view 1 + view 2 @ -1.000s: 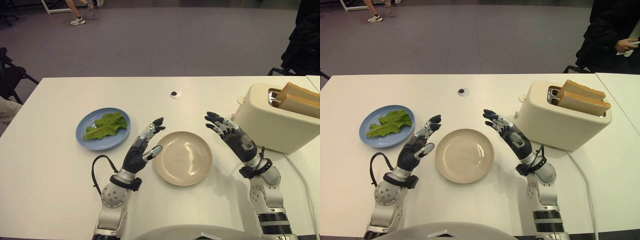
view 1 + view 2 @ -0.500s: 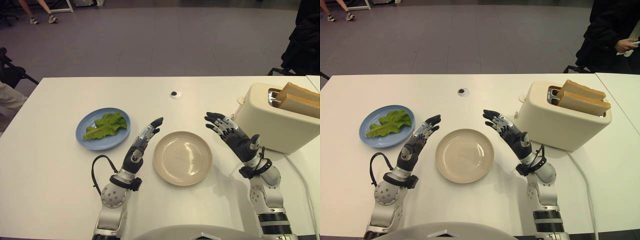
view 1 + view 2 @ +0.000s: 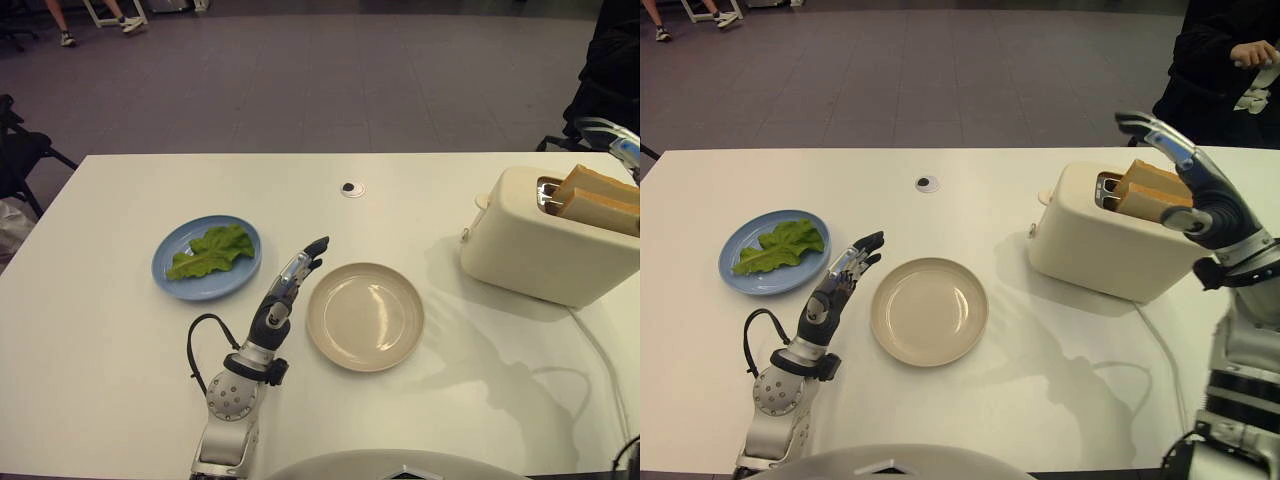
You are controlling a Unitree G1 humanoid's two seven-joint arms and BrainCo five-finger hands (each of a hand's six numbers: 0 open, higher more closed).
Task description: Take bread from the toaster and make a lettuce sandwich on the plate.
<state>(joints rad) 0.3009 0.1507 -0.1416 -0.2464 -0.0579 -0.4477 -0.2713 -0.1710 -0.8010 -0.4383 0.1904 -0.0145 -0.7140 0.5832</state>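
A cream toaster (image 3: 1110,245) stands at the table's right with two bread slices (image 3: 1150,190) sticking up from its slots. My right hand (image 3: 1195,190) hovers open just above and to the right of the slices, fingers spread, not gripping them. An empty beige plate (image 3: 929,310) lies at the table's middle. A lettuce leaf (image 3: 778,246) rests on a blue plate (image 3: 745,278) to the left. My left hand (image 3: 835,292) is held open with straight fingers, just left of the beige plate.
A small black-and-white round fitting (image 3: 926,183) sits in the table's far middle. The toaster's white cord (image 3: 1165,360) trails toward the front right edge. A person in dark clothes (image 3: 1225,60) stands beyond the table's far right corner.
My right hand has risen from beside the beige plate and swung right to above the toaster's bread. The left hand stays put, fingers straighter than a second ago.
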